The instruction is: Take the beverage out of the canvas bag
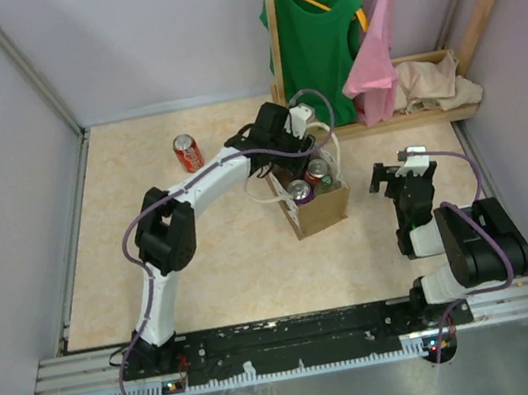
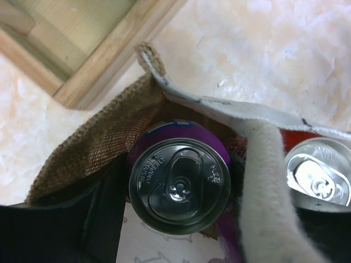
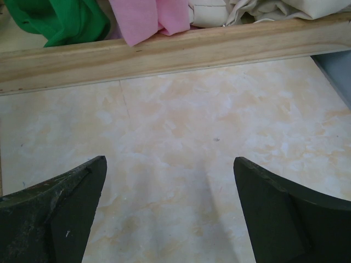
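Note:
The tan-brown canvas bag (image 1: 319,209) with white rope handles stands mid-table; its woven wall (image 2: 93,142) and a handle (image 2: 269,197) show in the left wrist view. My left gripper (image 1: 283,150) reaches into its far corner. In the left wrist view the left gripper (image 2: 179,178) has its dark fingers (image 2: 77,224) tight on both sides of a purple can (image 2: 180,185). The right finger is mostly hidden by the handle. A red can (image 2: 318,175) sits beside it in the bag. From above, a purple can (image 1: 300,191) and a red can (image 1: 318,170) show in the bag. My right gripper (image 1: 397,175) (image 3: 170,164) is open and empty over bare table.
A red can (image 1: 188,153) stands alone on the table at the far left. A wooden rack (image 1: 413,117) with a green top, a pink garment and a beige cloth heap (image 1: 437,82) stands at the back right; its base (image 3: 175,49) lies just ahead of my right gripper.

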Robot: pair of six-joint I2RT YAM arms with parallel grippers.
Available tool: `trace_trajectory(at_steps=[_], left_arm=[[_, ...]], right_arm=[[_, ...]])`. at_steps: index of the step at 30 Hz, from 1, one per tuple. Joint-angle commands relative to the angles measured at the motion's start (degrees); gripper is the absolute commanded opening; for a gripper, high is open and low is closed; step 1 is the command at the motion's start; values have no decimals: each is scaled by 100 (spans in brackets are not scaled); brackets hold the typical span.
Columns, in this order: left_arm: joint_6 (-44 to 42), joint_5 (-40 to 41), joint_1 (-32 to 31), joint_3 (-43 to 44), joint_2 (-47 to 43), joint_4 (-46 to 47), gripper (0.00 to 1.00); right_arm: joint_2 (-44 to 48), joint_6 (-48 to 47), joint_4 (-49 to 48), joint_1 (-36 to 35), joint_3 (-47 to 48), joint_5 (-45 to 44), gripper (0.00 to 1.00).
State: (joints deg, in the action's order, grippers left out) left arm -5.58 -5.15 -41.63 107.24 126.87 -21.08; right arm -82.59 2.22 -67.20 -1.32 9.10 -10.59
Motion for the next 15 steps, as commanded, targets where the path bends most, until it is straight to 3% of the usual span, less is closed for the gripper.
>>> trace_trajectory(at_steps=[1,15], left_arm=[[-211,268,67,-280,-483,-689,0],[-510,-13,76,8,-1774,-10,0]], right_arm=[[-3,50,-245,9,118,2,99],[-3,45,-249,10,118,-8,99]])
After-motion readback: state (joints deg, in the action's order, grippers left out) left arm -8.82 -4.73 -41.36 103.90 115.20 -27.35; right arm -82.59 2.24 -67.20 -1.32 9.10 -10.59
